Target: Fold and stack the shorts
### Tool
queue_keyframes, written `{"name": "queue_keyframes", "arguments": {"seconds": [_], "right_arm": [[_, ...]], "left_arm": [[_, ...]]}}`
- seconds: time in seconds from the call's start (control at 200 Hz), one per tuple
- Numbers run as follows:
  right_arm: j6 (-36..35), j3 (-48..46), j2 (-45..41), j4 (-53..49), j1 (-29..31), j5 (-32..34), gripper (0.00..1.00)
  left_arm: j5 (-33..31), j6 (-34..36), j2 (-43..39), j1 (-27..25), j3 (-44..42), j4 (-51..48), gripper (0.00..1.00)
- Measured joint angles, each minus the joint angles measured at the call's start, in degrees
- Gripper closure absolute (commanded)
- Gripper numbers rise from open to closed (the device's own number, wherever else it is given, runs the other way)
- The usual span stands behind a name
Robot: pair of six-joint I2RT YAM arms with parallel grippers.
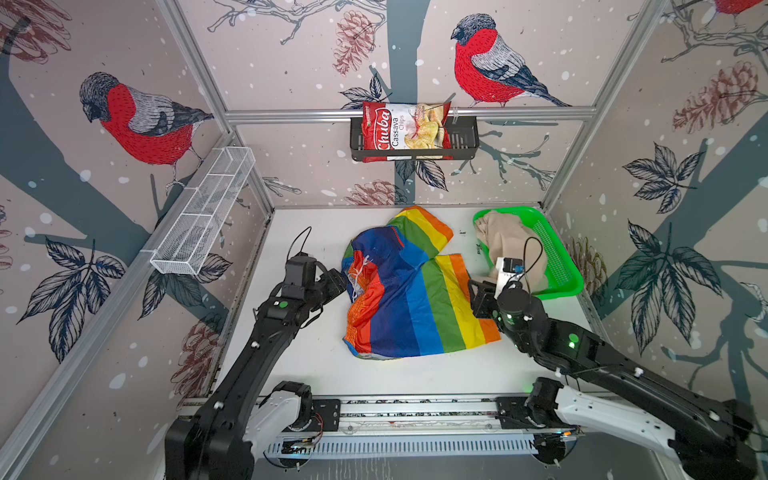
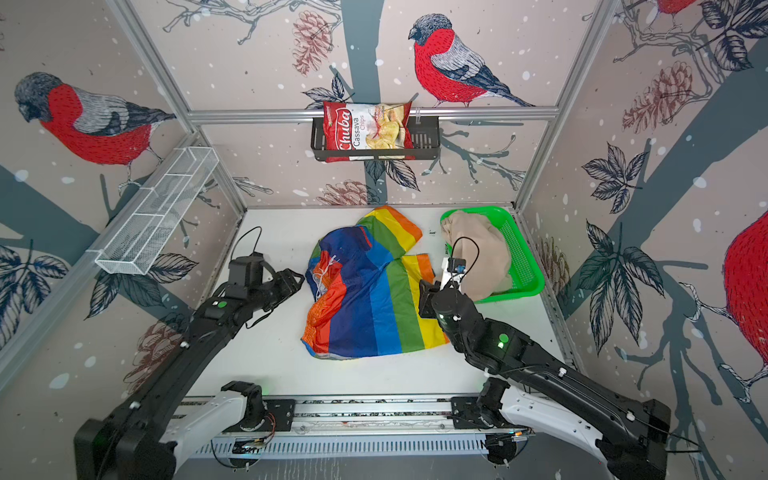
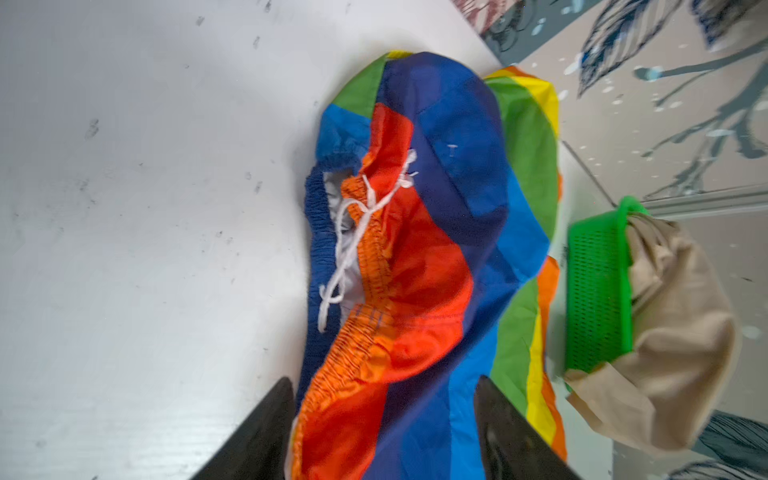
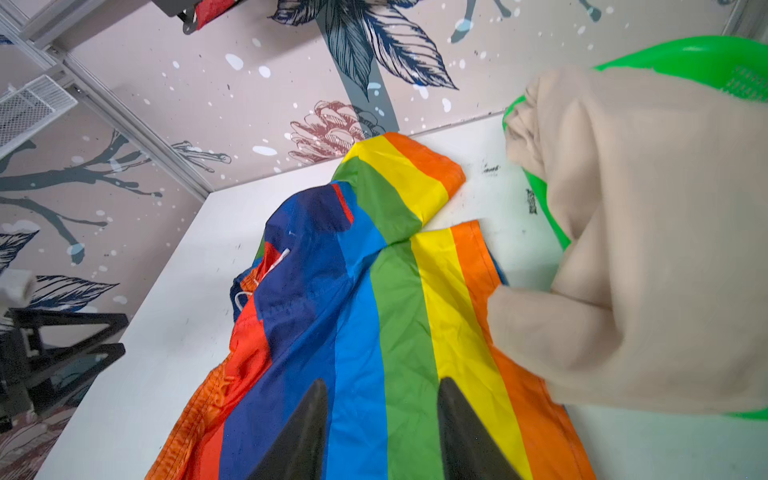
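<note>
Two pairs of shorts: rainbow shorts crumpled on the surface, beige shorts partly hidden by the right arm, in one green basket. Two hands, left hand and right hand, both released.

Black jointed arms, white bases, green indicator lights

Thin, sheeny rainbow shorts; matt beige shorts; plastic basket.
</note>
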Motion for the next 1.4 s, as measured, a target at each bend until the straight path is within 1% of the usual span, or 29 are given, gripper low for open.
{"name": "queue_keyframes", "arguments": {"seconds": [0.05, 0.15, 0.21, 0.26, 0.41, 0.465, 0.565, 0.605, 0.665, 0.72, 0.785, 0.815, 0.91, 1.011, 1.101, 1.191, 1.286, 1.401], "right_arm": [[-0.68, 0.39, 3.80, 1.62, -1.70, -1.44, 0.67], [-1.29, 1.81, 12.28, 3.08, -4.59, -4.85, 0.67], [-1.07, 2.78, 16.85, 3.02, -6.25, -6.38, 0.66], [-1.05, 3.21, 20.17, 3.80, -7.54, -8.00, 0.65], [-0.96, 3.50, 29.44, 5.86, -10.78, -14.01, 0.65], [-1.18, 3.74, 31.65, 7.23, -11.52, -16.02, 0.65], [-1.42, 3.96, 34.42, 10.19, -12.96, -19.96, 0.62], [-1.55, 4.02, 35.36, 11.17, -13.70, -21.27, 0.61], [-1.57, 4.28, 36.94, 12.37, -14.71, -22.88, 0.61], [-1.60, 4.46, 38.49, 13.38, -15.37, -23.82, 0.61], [-1.60, 4.44, 40.28, 14.01, -15.74, -24.72, 0.61], [-1.57, 4.35, 41.11, 14.23, -15.91, -25.44, 0.61], [-1.53, 3.65, 43.17, 14.82, -16.92, -26.67, 0.63], [-1.29, 2.38, 43.98, 15.08, -17.77, -26.80, 0.65], [-0.87, 0.61, 43.80, 15.52, -18.27, -27.02, 0.68], [0.42, -1.68, 42.77, 15.56, -19.32, -26.88, 0.69], [1.33, -4.24, 41.92, 16.50, -20.57, -26.69, 0.74], [3.04, -7.52, 40.85, 20.35, -20.96, -26.08, 0.78]], "left_arm": [[-0.96, -0.02, 4.09, 0.02, 0.37, 2.69, 0.43], [-1.20, -0.35, 12.13, 0.02, 2.82, 7.30, 0.29], [-1.14, -0.48, 16.37, 0.02, 4.85, 9.33, 0.25], [-1.09, -0.46, 20.15, 0.02, 6.80, 10.91, 0.24], [-1.07, 0.00, 29.16, 0.02, 10.91, 12.90, 0.27], [-1.51, 0.13, 31.45, 0.02, 11.56, 13.35, 0.28], [-3.37, 0.44, 34.71, 0.04, 12.52, 13.44, 0.29], [-3.76, 0.44, 35.60, 0.04, 12.74, 13.60, 0.31], [-3.74, 0.42, 37.00, 0.07, 12.98, 14.56, 0.38], [-3.74, 0.39, 38.18, 0.09, 13.18, 15.30, 0.46], [-3.76, 0.35, 39.45, 0.09, 13.29, 16.06, 0.62], [-3.80, 0.39, 40.04, 0.09, 13.55, 16.11, 0.73], [-4.00, 0.39, 41.72, 0.11, 15.67, 15.91, 1.00], [-5.42, 0.83, 43.28, 0.48, 18.12, 15.78, 1.00], [-6.45, 0.70, 44.26, 1.97, 19.06, 15.30, 1.00], [-6.51, 0.26, 45.00, 4.87, 19.15, 15.26, 1.00], [-5.84, -0.11, 45.92, 8.09, 19.17, 16.06, 1.00], [-4.17, -0.17, 46.93, 11.30, 19.23, 17.27, 1.00]]}}
